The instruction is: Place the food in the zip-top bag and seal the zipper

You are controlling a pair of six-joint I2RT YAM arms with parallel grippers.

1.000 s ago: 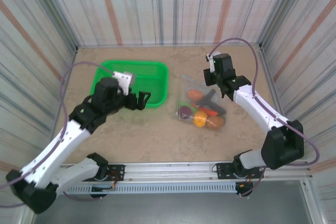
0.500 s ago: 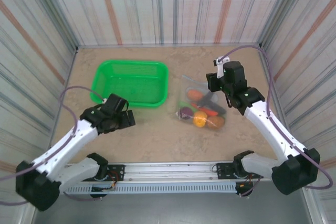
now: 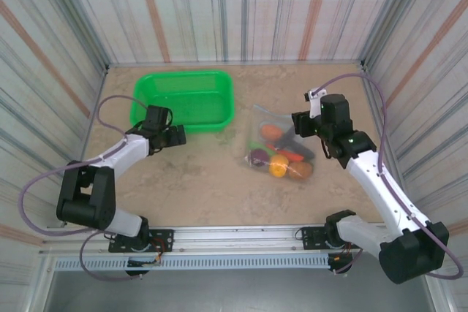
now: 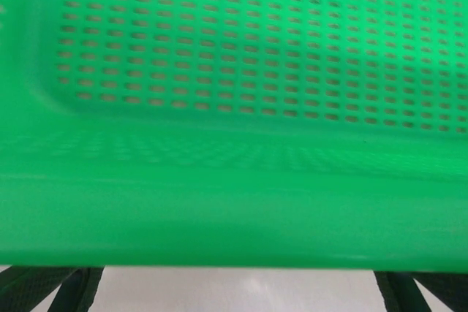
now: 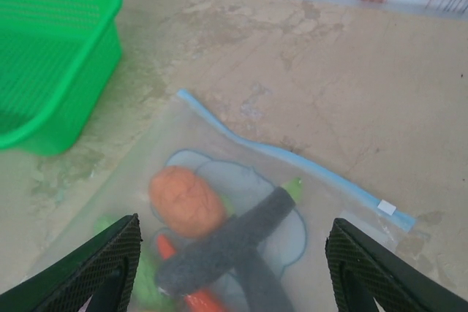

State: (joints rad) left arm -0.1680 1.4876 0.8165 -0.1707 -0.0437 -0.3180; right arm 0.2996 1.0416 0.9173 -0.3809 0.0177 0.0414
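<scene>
A green basket (image 3: 186, 100) with lots of little holes sat on my desk (image 3: 208, 184), far back on the left. The desk was sandy brown with pale patches. Striped walls (image 3: 241, 12) stood around three sides of it.

The clear bag (image 5: 167, 139) lies flat on the table, right of the middle, with a light blue cartoon print on its face. All the toy food (image 3: 278, 153) sits inside it. A round orange-red piece (image 5: 186, 201) lies near the top, and a long dark eggplant (image 5: 234, 241) lies slanted just beside it. Lower down are a small carrot (image 3: 292, 156), a dark red-purple ball (image 3: 257, 156), an orange ball (image 3: 278, 168) and a brownish one (image 3: 299, 170) – all packed close together. The pale blue zipper (image 5: 292, 162) runs in a wavy line along the far edge.
</scene>
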